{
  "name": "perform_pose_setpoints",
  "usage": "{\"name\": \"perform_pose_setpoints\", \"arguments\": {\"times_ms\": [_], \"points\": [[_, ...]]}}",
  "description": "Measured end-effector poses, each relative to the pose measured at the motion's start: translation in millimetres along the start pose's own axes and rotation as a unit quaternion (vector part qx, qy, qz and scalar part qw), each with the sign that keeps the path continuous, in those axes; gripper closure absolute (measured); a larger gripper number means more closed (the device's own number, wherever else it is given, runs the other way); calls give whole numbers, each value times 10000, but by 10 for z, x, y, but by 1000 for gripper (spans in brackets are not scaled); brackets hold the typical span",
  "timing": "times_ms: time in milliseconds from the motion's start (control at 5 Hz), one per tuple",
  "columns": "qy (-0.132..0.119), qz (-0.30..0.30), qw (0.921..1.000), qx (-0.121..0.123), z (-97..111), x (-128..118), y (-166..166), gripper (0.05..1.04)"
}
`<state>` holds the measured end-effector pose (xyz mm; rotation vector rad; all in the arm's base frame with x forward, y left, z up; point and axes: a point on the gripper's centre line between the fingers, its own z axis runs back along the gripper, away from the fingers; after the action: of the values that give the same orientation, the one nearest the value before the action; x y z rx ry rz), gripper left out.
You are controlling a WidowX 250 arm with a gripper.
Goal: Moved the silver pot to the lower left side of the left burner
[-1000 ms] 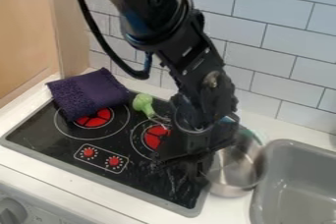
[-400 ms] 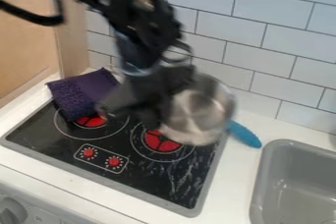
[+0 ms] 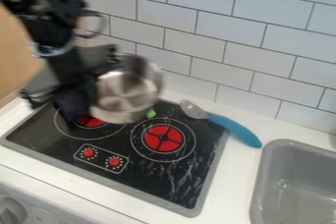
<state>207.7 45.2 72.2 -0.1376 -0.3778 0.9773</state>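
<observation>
- The pincer (image 3: 81, 89), left in the frame, gripped the silver pot (image 3: 126, 91) above the stove (image 3: 148, 181)
- A blue-handled utensil (image 3: 235, 130) lay right of centre
- The sink (image 3: 308, 183) sat lower right

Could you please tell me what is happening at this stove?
The robot's gripper is holding the silver pot up over the back of the stove, near the left burner. The pot has not yet been set down at the burner's lower left side. A blue-handled utensil lies across the stove's right edge, its handle over the counter.
</observation>
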Motion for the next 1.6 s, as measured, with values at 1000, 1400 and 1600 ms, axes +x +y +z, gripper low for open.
{"name": "perform_pose_setpoints", "arguments": {"times_ms": [1000, 1400, 1600], "points": [[-152, 833, 9935, 763, -400, 222, 726, 1021], [-201, 1045, 9897, 960, -453, 188, 822, 995], [-198, 1244, 9866, 1036, -473, 182, 848, 820]]}}
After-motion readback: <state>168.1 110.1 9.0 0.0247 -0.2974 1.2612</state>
